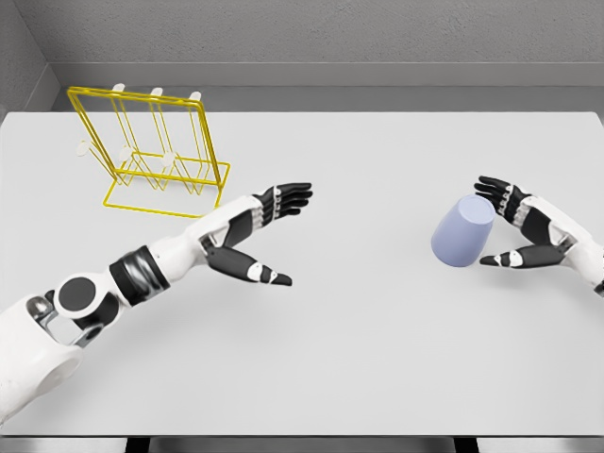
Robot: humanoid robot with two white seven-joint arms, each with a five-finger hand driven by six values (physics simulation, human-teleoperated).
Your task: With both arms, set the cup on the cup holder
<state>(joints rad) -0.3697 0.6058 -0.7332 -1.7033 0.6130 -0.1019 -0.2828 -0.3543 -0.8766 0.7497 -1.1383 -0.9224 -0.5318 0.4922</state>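
Note:
A pale lavender cup (462,232) stands upside down on the white table (377,359) at the right. My right hand (497,222) is open around its right side, fingers above and thumb below, close to the cup but not closed on it. A yellow wire cup holder (151,151) with white pegs stands at the back left. My left hand (281,236) hovers open over the table's middle, fingers stretched to the right, well apart from both cup and holder.
Grey walls (330,38) stand behind the table's far edge. The table's front edge runs along the bottom of the view.

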